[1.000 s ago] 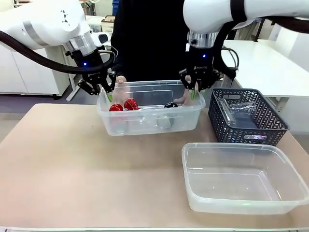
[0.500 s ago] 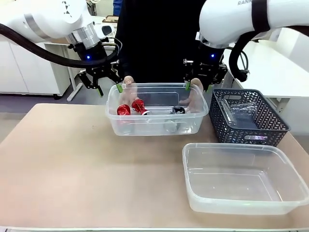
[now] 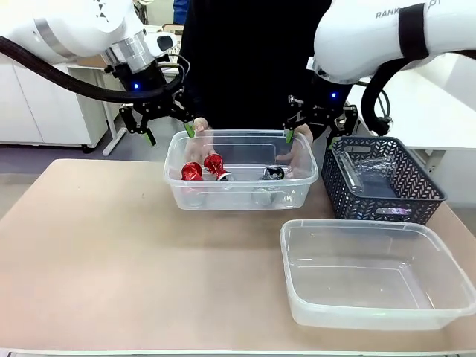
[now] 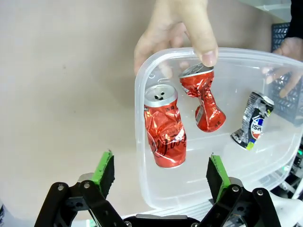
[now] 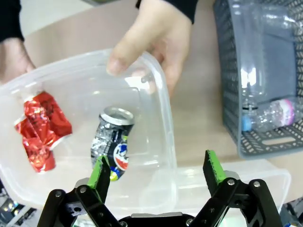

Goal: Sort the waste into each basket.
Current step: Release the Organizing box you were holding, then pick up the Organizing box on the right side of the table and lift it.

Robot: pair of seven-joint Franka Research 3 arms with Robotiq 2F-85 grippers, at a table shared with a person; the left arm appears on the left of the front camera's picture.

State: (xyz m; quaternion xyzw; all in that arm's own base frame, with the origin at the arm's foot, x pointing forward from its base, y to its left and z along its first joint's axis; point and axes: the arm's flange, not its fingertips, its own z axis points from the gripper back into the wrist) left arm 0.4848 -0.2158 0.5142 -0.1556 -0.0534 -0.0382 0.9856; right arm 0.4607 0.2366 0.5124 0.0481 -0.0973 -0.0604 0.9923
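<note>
Your left gripper (image 4: 160,171) hangs spread wide with nothing between its green pads, over the left end of the clear translucent plastic tub (image 4: 138,137). The nearer crushed shiny red can (image 4: 164,126) lies straight ahead in the gap between the fingers. Its long axis runs away from the wrist, so I judge the pads would close across its narrow width. A second crushed red can (image 4: 204,101) lies just beyond and to one side, its top under the thumb of a person's hand (image 4: 177,33) gripping the rim. Your right gripper (image 5: 156,169) is also open and empty over the tub's other end. There the black-and-silver crushed can (image 5: 112,144) sits ahead but off toward one finger, its long axis slightly tilted. The person's other hand (image 5: 152,40) holds the rim just past it. The left arm is nearer the reds and the right is nearer the dark can; both wrists point steeply down. To the right stands a dark grey mesh basket (image 3: 387,201) holding clear plastic bottles (image 5: 272,113). An empty clear tub (image 3: 291,297) sits on the robot's side.
</note>
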